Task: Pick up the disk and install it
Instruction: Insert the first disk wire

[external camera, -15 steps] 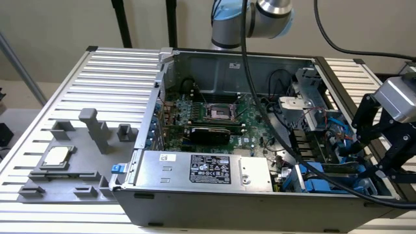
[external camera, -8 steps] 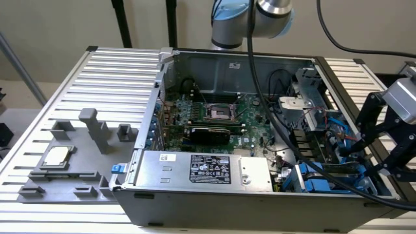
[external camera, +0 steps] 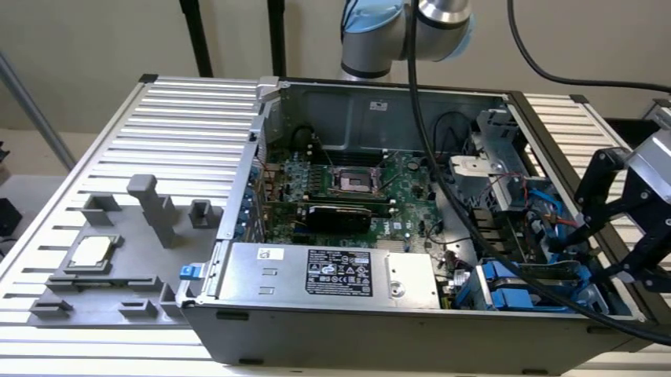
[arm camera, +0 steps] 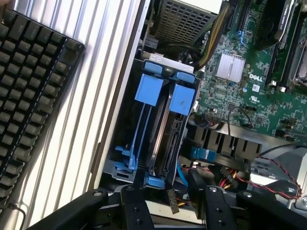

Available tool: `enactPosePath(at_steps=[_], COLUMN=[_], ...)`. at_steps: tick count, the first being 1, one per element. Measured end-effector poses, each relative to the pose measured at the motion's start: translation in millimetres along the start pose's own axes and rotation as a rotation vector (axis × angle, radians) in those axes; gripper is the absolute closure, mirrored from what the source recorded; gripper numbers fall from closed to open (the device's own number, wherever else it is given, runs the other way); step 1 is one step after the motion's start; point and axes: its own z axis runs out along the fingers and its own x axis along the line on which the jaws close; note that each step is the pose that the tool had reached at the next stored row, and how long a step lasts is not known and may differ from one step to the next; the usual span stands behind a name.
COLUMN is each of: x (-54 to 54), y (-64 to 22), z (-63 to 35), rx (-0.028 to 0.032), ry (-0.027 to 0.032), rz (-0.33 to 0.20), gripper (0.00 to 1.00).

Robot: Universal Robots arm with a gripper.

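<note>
Blue-railed disk (external camera: 511, 289) sits slotted in the drive cage at 5 o'clock of the open PC case (external camera: 419, 338) in the exterior view, beside the silver power supply (external camera: 325, 271). In the wrist view I see the gripper (arm camera: 172, 207) spread wide, holding nothing, near the disk's end and not touching it. In the exterior view it hangs at 3 o'clock over the case edge. CPU chip (external camera: 93, 253) lies on the grey fixture (external camera: 105, 302) at 9 o'clock on the desk (external camera: 178, 102). Keyboard (arm camera: 29, 86) lies beside the case.
</note>
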Motion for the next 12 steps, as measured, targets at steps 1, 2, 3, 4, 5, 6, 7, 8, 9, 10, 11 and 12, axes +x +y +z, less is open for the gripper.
enactPosePath(at_steps=[1, 2, 3, 4, 5, 6, 7, 8, 9, 10, 11, 12], x=[0.1, 0.1, 0.2, 0.3, 0.5, 0.6, 0.7, 0.8, 0.9, 1.0, 1.0, 1.1], y=[-0.2, -0.4, -0.7, -1.1, -1.6, -2.2, -2.7, -3.1, -3.4, -3.7, -3.9, -4.1], z=[0.0, 0.0, 0.0, -0.1, -0.1, -0.1, -0.2, -0.2, -0.2, -0.2, -0.2, -0.2], rx=[-0.0012, -0.0023, -0.0035, -0.0046, -0.0055, -0.0065, -0.0074, -0.0083, -0.0093, -0.0102, -0.0112, -0.0124], ry=[0.0003, 0.0005, 0.0006, 0.0009, 0.0011, 0.0012, 0.0013, 0.0013, 0.0014, 0.0014, 0.0015, 0.0017], rz=[-0.009, -0.018, -0.026, -0.034, -0.042, -0.05, -0.058, -0.066, -0.074, -0.083, -0.09, -0.098], gripper=[0.51, 0.54, 0.54, 0.61, 0.61, 0.61, 0.61, 0.61, 0.61, 0.63, 0.63, 0.63])
